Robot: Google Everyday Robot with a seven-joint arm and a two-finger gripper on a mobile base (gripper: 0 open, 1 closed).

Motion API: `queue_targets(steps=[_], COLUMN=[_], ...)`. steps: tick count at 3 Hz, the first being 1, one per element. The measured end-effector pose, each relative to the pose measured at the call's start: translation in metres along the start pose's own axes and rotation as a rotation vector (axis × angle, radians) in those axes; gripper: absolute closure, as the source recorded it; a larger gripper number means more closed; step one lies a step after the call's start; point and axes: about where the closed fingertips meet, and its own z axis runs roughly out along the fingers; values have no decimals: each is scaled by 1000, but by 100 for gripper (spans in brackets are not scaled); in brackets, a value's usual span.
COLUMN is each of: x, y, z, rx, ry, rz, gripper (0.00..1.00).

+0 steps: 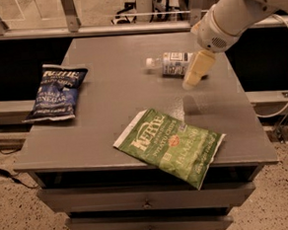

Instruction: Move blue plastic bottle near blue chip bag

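The blue plastic bottle (172, 63) lies on its side at the back right of the grey table (114, 109), white cap pointing left. The blue chip bag (56, 91) lies flat near the table's left edge. My gripper (190, 82) hangs from the white arm entering at the top right. It hovers above the table, over the bottle's right end and a little in front of it. It holds nothing that I can see.
A large green Kettle chip bag (171, 145) lies at the front of the table, between the middle and the right. Drawers (145, 203) sit under the tabletop. A railing (127, 19) runs behind the table. A cable (286, 92) hangs at the right.
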Motion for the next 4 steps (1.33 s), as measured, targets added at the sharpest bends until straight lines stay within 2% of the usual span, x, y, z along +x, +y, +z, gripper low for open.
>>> queue_targets(steps=[1, 2, 3, 4], x=[-1, -1, 2, 11], y=[-37, -57, -67, -72], z=[28, 52, 77, 96], rx=[24, 7, -28, -63], ry=[-41, -68, -66, -27], rz=[30, 60, 81, 90], gripper=[0, 0, 0, 18])
